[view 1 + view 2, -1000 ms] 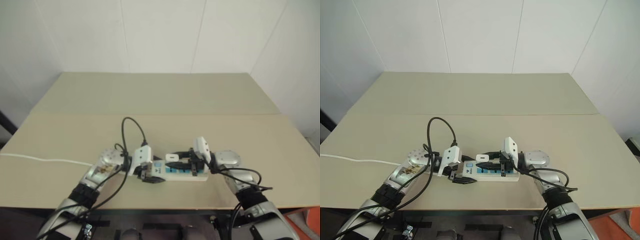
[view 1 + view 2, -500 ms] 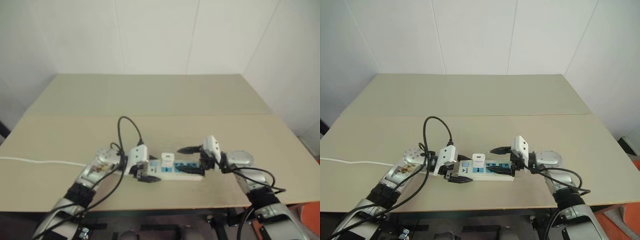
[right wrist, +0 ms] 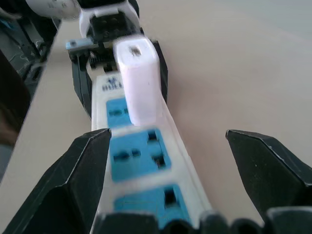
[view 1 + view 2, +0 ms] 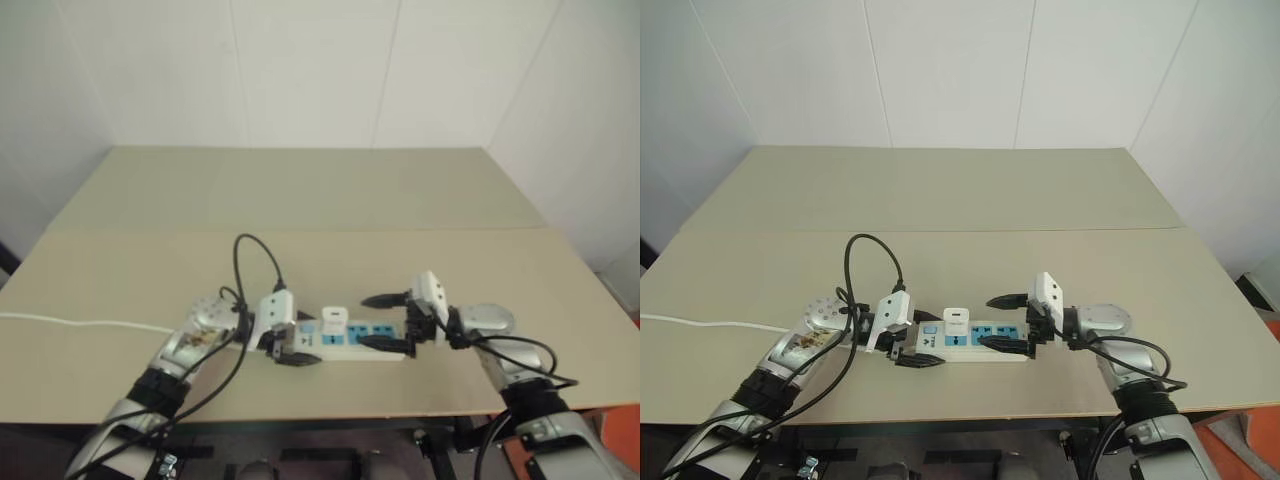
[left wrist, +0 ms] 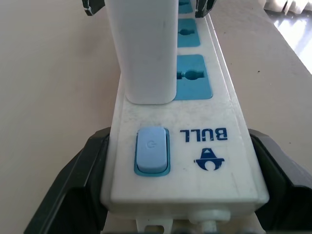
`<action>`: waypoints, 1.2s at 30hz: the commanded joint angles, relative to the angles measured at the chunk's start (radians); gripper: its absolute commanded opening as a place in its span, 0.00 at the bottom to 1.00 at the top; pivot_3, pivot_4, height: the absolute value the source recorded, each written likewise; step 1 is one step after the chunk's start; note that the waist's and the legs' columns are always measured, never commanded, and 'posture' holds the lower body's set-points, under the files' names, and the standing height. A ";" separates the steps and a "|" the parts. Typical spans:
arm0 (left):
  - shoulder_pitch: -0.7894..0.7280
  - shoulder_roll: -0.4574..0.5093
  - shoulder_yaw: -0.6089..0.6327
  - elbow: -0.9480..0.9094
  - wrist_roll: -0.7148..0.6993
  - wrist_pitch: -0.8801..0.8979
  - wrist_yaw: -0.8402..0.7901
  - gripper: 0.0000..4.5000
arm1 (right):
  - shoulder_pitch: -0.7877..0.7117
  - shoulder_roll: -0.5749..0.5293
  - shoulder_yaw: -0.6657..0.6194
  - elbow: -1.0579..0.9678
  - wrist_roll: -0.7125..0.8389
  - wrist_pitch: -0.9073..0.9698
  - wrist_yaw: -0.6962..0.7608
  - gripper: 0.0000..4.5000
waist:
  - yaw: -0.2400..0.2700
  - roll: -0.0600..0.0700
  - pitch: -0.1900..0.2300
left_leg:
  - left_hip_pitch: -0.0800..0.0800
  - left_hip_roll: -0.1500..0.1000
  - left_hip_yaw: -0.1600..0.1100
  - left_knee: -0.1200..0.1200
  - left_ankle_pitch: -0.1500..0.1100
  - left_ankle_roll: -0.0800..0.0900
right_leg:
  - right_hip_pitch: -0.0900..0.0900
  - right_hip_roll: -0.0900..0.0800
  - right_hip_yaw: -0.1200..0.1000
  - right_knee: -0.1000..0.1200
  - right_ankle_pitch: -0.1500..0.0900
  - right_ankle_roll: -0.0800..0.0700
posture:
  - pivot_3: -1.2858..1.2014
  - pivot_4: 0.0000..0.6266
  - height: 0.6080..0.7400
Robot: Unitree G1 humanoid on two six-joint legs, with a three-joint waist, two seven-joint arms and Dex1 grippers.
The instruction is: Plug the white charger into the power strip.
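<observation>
Charger: the white charger (image 4: 956, 320) stands upright, plugged in the power strip (image 4: 975, 343).
My right gripper (image 4: 997, 323): spread wide at its 3 o'clock.

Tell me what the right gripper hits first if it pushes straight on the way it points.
Probably the charger. The right gripper stands open, its fingers straddling the power strip and aimed along it, with the charger standing upright in an outlet ahead between them. The left gripper waits beyond, at the strip's switch end.

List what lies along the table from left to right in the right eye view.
Thin white cord → left hand → white charger standing on the power strip → right hand.
</observation>
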 commanded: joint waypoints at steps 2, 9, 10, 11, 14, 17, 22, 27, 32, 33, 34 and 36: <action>0.012 -0.019 0.070 -0.048 -0.071 0.017 0.000 0.99 | 0.005 -0.086 -0.106 -0.103 0.063 0.056 0.021 1.00 | 0.011 0.008 0.007 | -0.001 0.000 0.000 0.000 0.000 0.000 | -0.001 0.000 0.000 0.000 0.000 0.000 | 0.52 0.24 1.00; 0.032 -0.002 0.172 -0.227 -0.227 0.116 -0.023 0.99 | 0.052 -0.193 -0.215 -0.178 0.111 0.088 0.040 1.00 | 0.016 0.010 0.010 | -0.004 0.000 0.000 0.001 0.000 0.000 | -0.002 -0.001 -0.001 -0.001 0.000 0.000 | 0.52 0.24 1.00; 0.036 0.011 0.193 -0.260 -0.252 0.137 -0.025 0.99 | 0.058 -0.204 -0.230 -0.183 0.117 0.090 0.039 1.00 | 0.016 0.010 0.010 | -0.004 0.000 0.000 0.001 0.000 0.000 | -0.002 -0.001 -0.001 -0.001 0.000 0.000 | 0.52 0.24 1.00; 0.044 0.027 0.217 -0.295 -0.281 0.162 -0.025 0.99 | 0.068 -0.215 -0.246 -0.192 0.124 0.093 0.038 1.00 | 0.016 0.010 0.011 | -0.004 0.000 0.000 0.001 0.000 0.000 | -0.002 -0.001 -0.001 -0.001 0.000 0.000 | 0.52 0.24 1.00; 0.080 0.131 0.336 -0.403 -0.398 0.262 -0.051 0.99 | 0.128 -0.259 -0.318 -0.236 0.146 0.103 0.033 1.00 | 0.012 0.011 0.012 | -0.003 0.000 0.000 0.000 0.000 0.000 | -0.002 -0.001 0.000 -0.001 0.000 0.000 | 0.52 0.24 1.00; 0.128 0.236 0.441 -0.437 -0.447 0.298 -0.069 0.99 | 0.203 -0.296 -0.387 -0.281 0.173 0.112 0.025 1.00 | 0.012 0.012 0.014 | -0.003 0.000 0.000 0.000 0.000 0.000 | -0.002 -0.001 0.000 -0.001 -0.001 0.001 | 0.52 0.24 1.00; 0.205 0.387 0.574 -0.367 -0.416 0.275 -0.098 0.99 | 0.341 -0.342 -0.517 -0.345 0.196 0.122 0.004 1.00 | 0.016 0.012 0.014 | -0.003 0.000 0.001 0.000 0.000 0.000 | -0.002 -0.001 -0.001 -0.001 -0.002 0.003 | 0.52 0.24 1.00; 0.239 0.399 0.589 -0.360 -0.418 0.269 -0.094 0.99 | 0.391 -0.350 -0.564 -0.385 0.194 0.141 -0.026 1.00 | 0.016 0.012 0.014 | -0.003 0.000 0.001 0.000 0.000 0.000 | -0.002 -0.001 -0.001 -0.001 -0.004 0.006 | 0.52 0.24 1.00; 0.233 0.380 0.564 -0.374 -0.426 0.277 -0.086 0.99 | 0.435 -0.347 -0.582 -0.440 0.199 0.162 -0.046 1.00 | 0.017 0.012 0.014 | -0.003 0.000 0.001 -0.001 0.000 0.000 | -0.002 -0.001 -0.001 -0.002 -0.003 0.004 | 0.52 0.24 1.00; 0.228 0.379 0.560 -0.371 -0.424 0.276 -0.087 0.99 | 0.443 -0.347 -0.588 -0.449 0.197 0.166 -0.050 1.00 | 0.017 0.012 0.014 | -0.003 0.000 0.001 -0.001 0.000 0.000 | -0.002 -0.001 -0.001 -0.002 -0.002 0.003 | 0.52 0.24 1.00; 0.223 0.377 0.555 -0.367 -0.423 0.275 -0.087 0.99 | 0.451 -0.348 -0.594 -0.456 0.197 0.171 -0.055 1.00 | 0.017 0.011 0.014 | -0.003 0.000 0.001 -0.001 0.000 0.000 | -0.002 -0.001 -0.001 -0.002 -0.002 0.003 | 0.52 0.24 1.00; 0.214 0.375 0.545 -0.360 -0.423 0.274 -0.091 0.99 | 0.467 -0.347 -0.602 -0.471 0.198 0.177 -0.065 1.00 | 0.017 0.011 0.014 | -0.003 0.000 0.001 -0.001 0.000 0.000 | -0.002 -0.001 -0.001 -0.002 -0.002 0.003 | 0.52 0.24 1.00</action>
